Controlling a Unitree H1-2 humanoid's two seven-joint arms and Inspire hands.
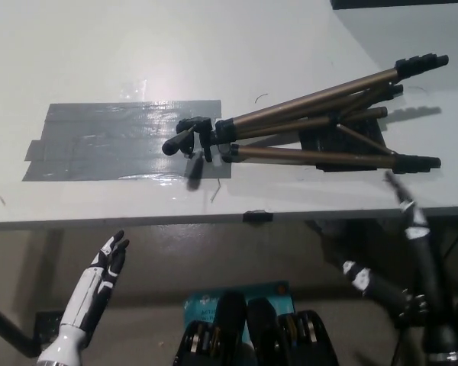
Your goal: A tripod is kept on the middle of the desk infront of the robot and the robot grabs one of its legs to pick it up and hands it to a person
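While the left hand is below the near edge of the tabletop point(137, 46) and the right hand reaches up past it, the tripod point(313, 156) lies on its side right of centre, legs pointing right, head touching the grey tape patch point(107, 141). Left hand point(103, 273), lower left: fingers point(116, 250) released, empty. Right hand point(411, 293), lower right: fingers point(416, 229) spread, empty.

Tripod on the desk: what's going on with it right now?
The bronze-legged tripod with black feet lies with its legs partly spread on its side on the white desk, its head over a patch of grey tape. Nothing holds it yet. The black right hand reaches up at the desk's near edge, just short of the nearest leg's foot, open and blurred. The white left hand rests open below the desk edge at lower left.
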